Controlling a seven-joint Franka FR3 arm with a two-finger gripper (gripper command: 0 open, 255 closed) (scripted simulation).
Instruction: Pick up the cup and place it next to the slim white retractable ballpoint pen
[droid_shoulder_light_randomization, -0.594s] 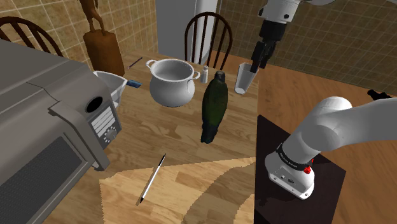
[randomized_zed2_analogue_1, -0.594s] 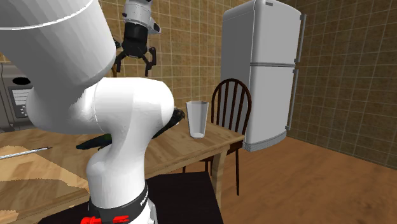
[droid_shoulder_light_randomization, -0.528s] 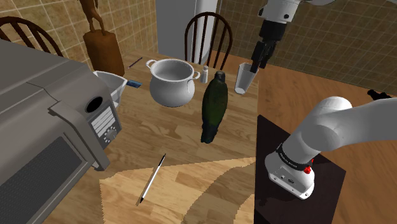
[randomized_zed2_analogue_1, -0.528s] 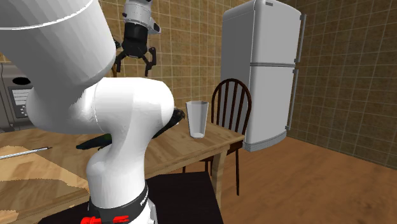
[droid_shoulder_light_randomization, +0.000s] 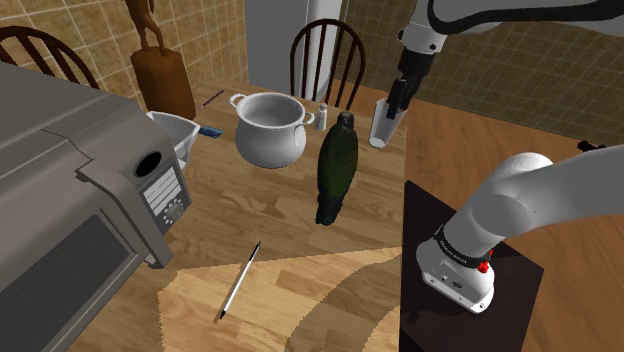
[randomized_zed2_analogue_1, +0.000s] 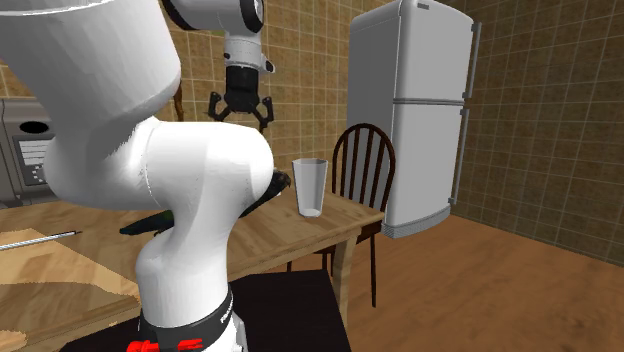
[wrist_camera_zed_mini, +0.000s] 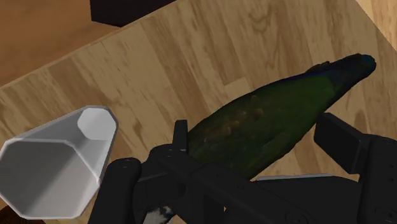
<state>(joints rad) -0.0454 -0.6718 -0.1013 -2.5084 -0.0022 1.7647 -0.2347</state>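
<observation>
The hand (randomized_zed2_analogue_1: 240, 110), spread open and empty, is hovering above and beside the upright cup (randomized_zed2_analogue_1: 310, 187) near a corner of the tabletop (randomized_zed2_analogue_1: 340, 212), so the approach is proceeding, probably requiring centring over the rim, then descent.

The cup (droid_shoulder_light_randomization: 384, 122) stands near the far corner of the table (droid_shoulder_light_randomization: 290, 215). On the shoulder view's right of it the tabletop ends and the air is open. On its other side lies a dark green bird (droid_shoulder_light_randomization: 336, 165), with a small shaker (droid_shoulder_light_randomization: 323, 117) and a white pot (droid_shoulder_light_randomization: 268, 128) beyond — a crowded flank. Around the pen (droid_shoulder_light_randomization: 237, 280) the wood is bare, with the microwave (droid_shoulder_light_randomization: 70, 190) bulking at that view's left and the stand (droid_shoulder_light_randomization: 420, 215) at its right. The gripper (randomized_zed2_analogue_1: 240, 112), fingers apart, hangs in free air above the bird.
</observation>
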